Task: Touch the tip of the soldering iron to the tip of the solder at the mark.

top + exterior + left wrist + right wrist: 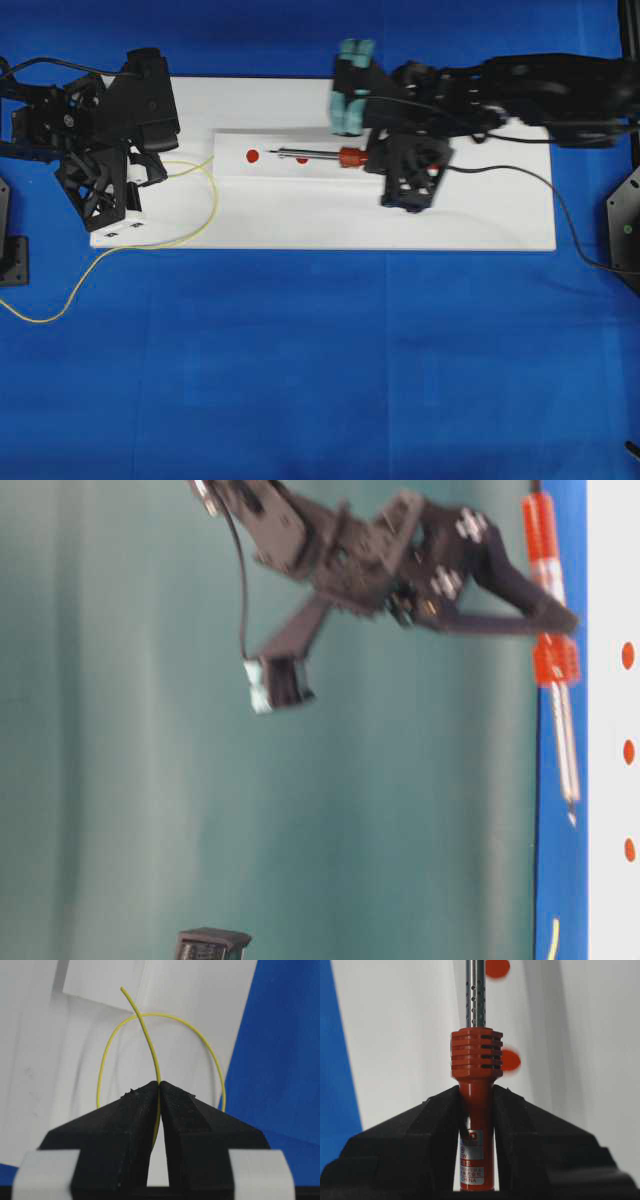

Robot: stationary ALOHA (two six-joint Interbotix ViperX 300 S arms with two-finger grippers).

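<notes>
Blue cloth fills the near ground, with slack solder trailing off the white board at eight o'clock. On the board's left end, the left gripper is clamped on the solder, whose free tip points away toward two o'clock. At the board's middle, the right gripper pinches the iron by its red handle, shaft pointing at nine o'clock toward a red mark.
</notes>
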